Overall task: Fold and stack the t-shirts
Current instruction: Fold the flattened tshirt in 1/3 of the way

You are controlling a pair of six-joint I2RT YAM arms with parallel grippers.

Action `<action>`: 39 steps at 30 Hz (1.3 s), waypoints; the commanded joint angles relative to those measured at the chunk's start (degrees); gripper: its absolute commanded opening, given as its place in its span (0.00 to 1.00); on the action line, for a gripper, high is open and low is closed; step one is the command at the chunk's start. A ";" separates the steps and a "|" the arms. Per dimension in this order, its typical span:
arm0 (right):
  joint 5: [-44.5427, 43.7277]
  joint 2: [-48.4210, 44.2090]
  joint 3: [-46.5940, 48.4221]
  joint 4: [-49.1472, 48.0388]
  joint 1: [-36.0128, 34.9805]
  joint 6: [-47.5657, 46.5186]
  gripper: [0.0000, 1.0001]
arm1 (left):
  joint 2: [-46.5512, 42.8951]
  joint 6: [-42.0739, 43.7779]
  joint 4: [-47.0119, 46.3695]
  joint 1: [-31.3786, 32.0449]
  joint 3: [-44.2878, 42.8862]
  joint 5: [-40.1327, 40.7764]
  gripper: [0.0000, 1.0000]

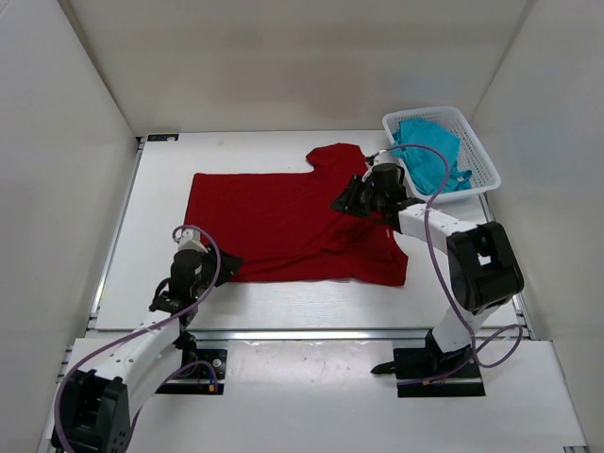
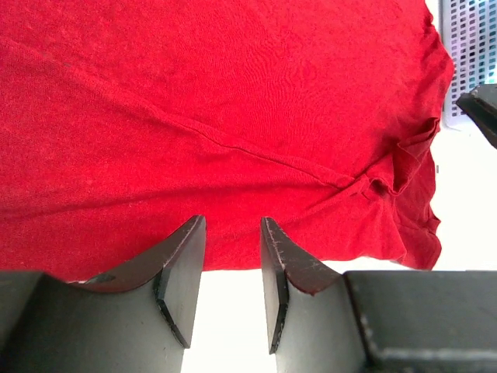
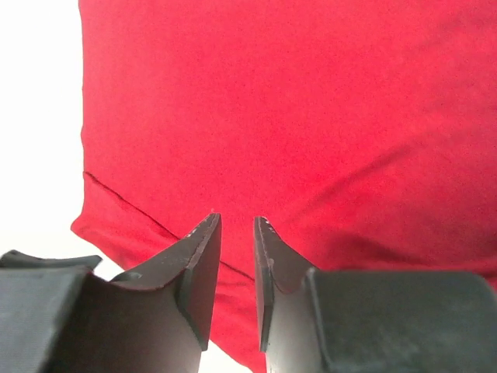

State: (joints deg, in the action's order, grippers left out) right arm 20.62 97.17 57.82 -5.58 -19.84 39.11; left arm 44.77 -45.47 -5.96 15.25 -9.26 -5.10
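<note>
The dark red t-shirt (image 1: pixel 283 222) lies flat, long side left-to-right, its near hem just ahead of the left gripper (image 2: pixel 231 221), jaws spread; the right gripper (image 3: pixel 235 219) hovers over it, jaws narrow, grip unclear.

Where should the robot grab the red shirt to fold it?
I'd pinch the red shirt at its near-left corner, coming low from the near edge. It lies flat and spread, so only an edge lets the left fingers slide under.

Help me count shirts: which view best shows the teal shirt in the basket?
Top external: the teal shirt lies bunched in the white basket. Left wrist shows just basket mesh, right wrist none of it.
</note>
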 commanded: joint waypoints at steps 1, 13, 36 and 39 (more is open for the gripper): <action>-0.40 -2.74 -1.47 4.09 0.15 -3.86 0.22 | -1.00 1.26 1.74 1.71 -3.04 1.05 0.46; -10.17 -13.06 -12.82 9.54 -2.14 -10.11 0.32 | 7.52 0.39 -3.10 11.47 -5.16 4.40 0.45; -8.76 0.56 -1.58 8.66 -5.48 -10.02 0.01 | 6.90 1.79 -3.10 9.63 -4.02 3.43 0.46; -7.71 1.01 -1.40 7.78 -5.83 -8.88 0.00 | 7.34 1.09 -3.62 9.54 -3.75 3.43 0.45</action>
State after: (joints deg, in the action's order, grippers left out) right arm 11.97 97.76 54.65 4.12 -25.15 29.34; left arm 52.29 -44.62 -8.08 25.17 -12.91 -1.17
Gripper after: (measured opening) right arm 0.004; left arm 0.453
